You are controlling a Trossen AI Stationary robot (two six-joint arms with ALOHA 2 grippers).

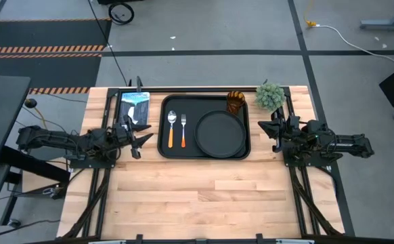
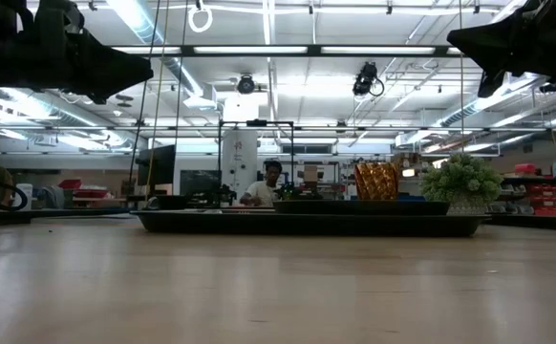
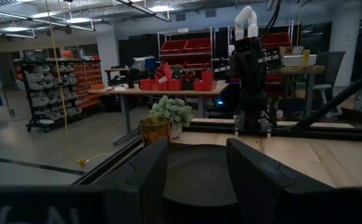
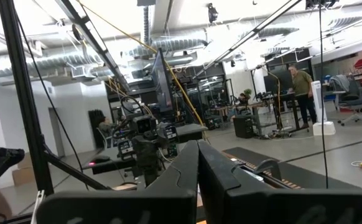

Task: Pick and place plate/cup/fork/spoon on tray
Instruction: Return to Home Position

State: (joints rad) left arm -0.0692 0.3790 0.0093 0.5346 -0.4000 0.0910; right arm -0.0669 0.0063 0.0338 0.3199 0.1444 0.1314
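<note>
Where the tray holds them, round black plate, amber translucent cup

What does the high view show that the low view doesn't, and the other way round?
Only the high view: the spoon and fork lying side by side in the tray, left of the plate, and a blue packet left of the tray. Only the low view: a person in the background. Both: the tray, the cup in its far right corner, the plant beside it, and the left gripper and right gripper flanking the tray.
</note>
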